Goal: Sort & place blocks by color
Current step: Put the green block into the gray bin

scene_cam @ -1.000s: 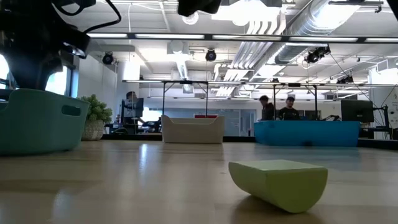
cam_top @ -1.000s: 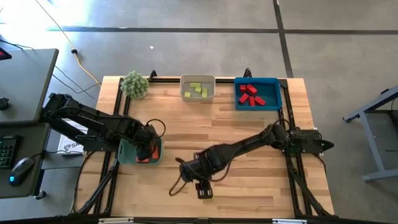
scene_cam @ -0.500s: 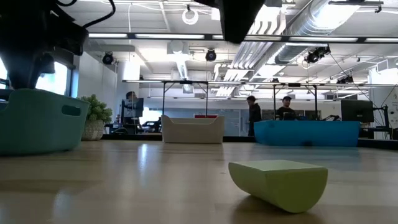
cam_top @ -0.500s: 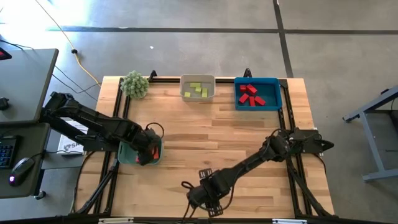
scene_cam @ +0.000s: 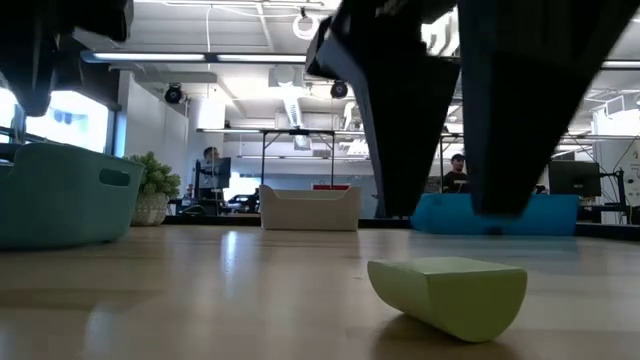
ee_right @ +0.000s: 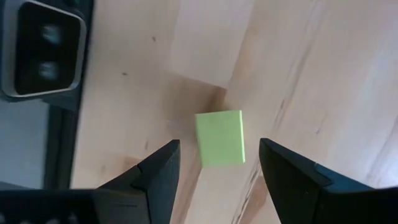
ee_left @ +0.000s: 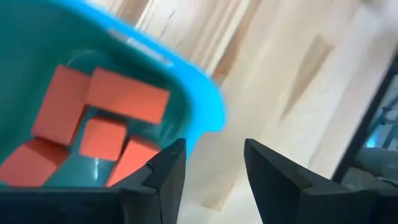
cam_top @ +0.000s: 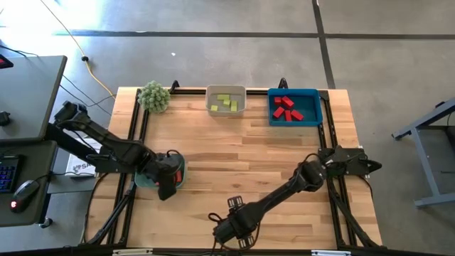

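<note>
At the bench's (cam_top: 234,149) front edge, one yellow-green block (ee_right: 219,138) lies loose between the right gripper's (ee_right: 214,168) partly open jaws, untouched. Near the left edge, the left gripper (ee_left: 211,168) hangs at the teal bin's (ee_left: 193,106) rim, jaws partly open and empty; five orange blocks (ee_left: 127,102) are counted inside. Along the back edge, three yellow-green blocks (cam_top: 226,103) fill a beige tray (cam_top: 226,91) and about five red blocks (cam_top: 287,108) a blue tray (cam_top: 293,92). No writing can be read.

Yellow-green block (ee_right: 220,138) flat on table; 5 orange blocks (ee_left: 127,98) in teal bin.
</note>
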`<state>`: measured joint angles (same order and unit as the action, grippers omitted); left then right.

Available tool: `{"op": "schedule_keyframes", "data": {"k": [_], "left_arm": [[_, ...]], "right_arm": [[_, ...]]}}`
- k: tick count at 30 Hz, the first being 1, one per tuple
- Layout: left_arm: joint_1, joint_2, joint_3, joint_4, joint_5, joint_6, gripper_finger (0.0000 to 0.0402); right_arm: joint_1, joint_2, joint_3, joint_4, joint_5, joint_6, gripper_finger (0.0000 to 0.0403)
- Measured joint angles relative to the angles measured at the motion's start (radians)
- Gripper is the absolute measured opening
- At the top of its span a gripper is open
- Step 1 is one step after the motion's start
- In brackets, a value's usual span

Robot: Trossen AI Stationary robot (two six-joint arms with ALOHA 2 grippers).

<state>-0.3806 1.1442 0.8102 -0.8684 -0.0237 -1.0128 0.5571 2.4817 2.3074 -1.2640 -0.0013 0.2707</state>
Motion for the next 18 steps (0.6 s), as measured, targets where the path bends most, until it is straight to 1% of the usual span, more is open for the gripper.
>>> {"op": "schedule_keyframes", "data": {"k": [7,13,16,18], "left_arm": [[-0.05,0.0,0.094,0.0,-0.048,0.004,0.0151],[-0.059,0.0,0.166,-0.001,-0.074,0.069,0.0152],[-0.058,0.0,0.2,-0.002,-0.078,0.115,0.0152],[-0.057,0.0,0.221,-0.002,-0.091,0.145,0.0152]], "right_arm": [[-0.002,0.046,0.0,-0.007,0.0,-0.01,0.0206],[-0.003,0.071,0.0,-0.005,0.001,-0.01,0.0206],[-0.003,0.078,0.0,-0.003,0.001,-0.01,0.0194],[-0.003,0.078,0.0,-0.001,-0.001,-0.01,0.0174]]}}
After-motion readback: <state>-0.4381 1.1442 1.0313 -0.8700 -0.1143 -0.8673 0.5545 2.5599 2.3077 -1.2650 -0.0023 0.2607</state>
